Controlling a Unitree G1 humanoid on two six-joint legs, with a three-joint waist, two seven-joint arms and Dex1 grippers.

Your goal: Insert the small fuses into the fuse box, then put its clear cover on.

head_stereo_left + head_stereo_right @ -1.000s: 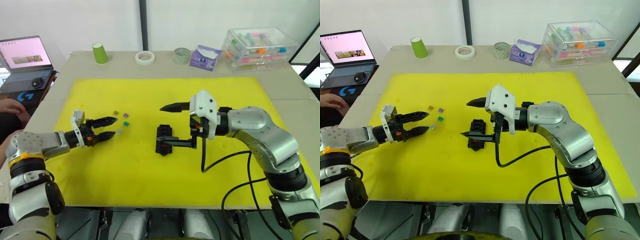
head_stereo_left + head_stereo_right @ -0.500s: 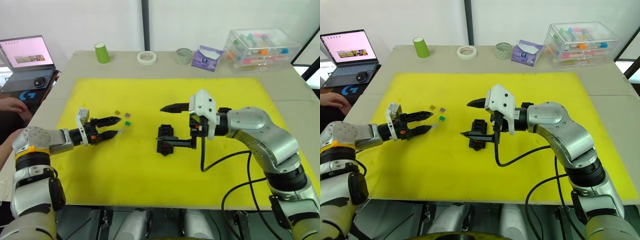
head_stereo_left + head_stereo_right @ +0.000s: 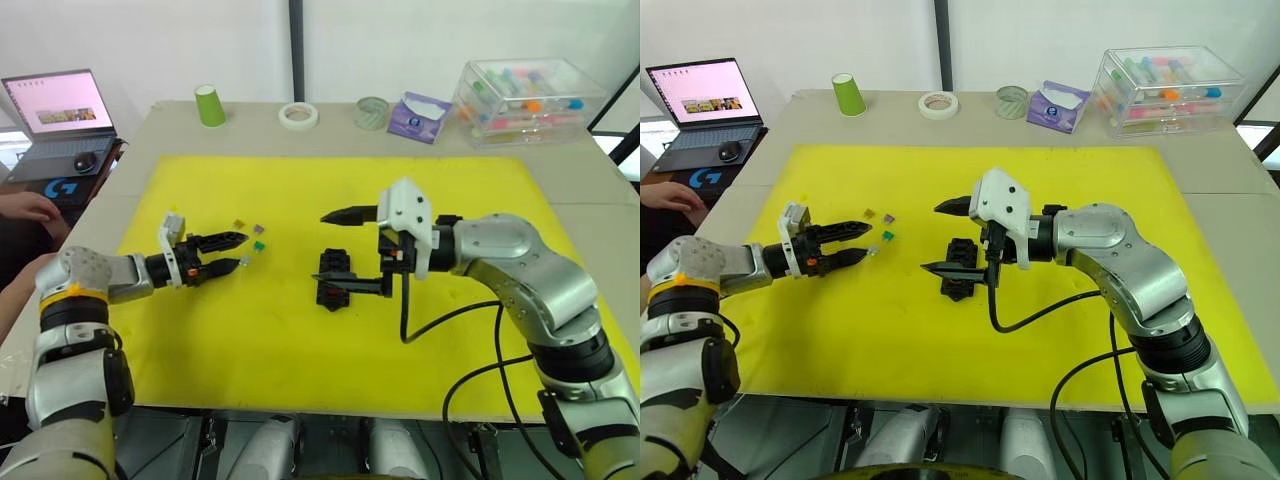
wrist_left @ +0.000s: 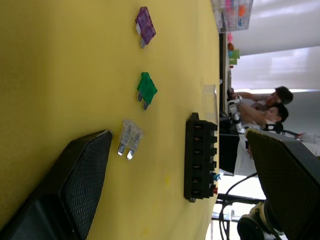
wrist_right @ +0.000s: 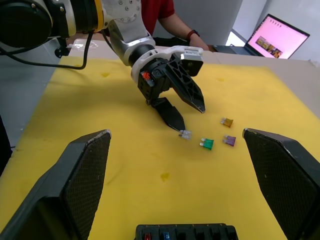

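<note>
Left eye view: on the yellow mat point(image 3: 300, 350) covering the counter point(image 3: 90, 215), the left gripper point(image 3: 229, 252) lies low with its jaws released, tips pointing toward the small fuses point(image 3: 251, 238). The fuse box point(image 3: 333, 278) sits mid-mat, its long axis running away from the robot. The right gripper point(image 3: 340, 252) hangs over it with jaws spread wide and nothing held, one finger above the box's far end, the other at its near end.

Right eye view: the clear fuse point(image 3: 873, 251) lies just beyond the left jaw tips, the green fuse point(image 3: 887, 236) and the purple fuse point(image 3: 889, 218) a little farther on, the olive fuse point(image 3: 869, 213) beside them. The left arm is plainly the nearer one; the right is well apart from the loose fuses.

Left wrist view: the clear fuse sits between the two open fingers point(image 4: 80, 175), closer to one, blades pointing back toward the gripper. The green and purple fuses line up beyond it. The fuse box shows a blue and a red fuse already seated at one end. The clear cover point(image 4: 210, 102) appears to lie just past the box.

Right wrist view: the left jaws straddle the approach to the clear fuse, not yet touching it. I judge a short push forward and a close would take it.
</note>
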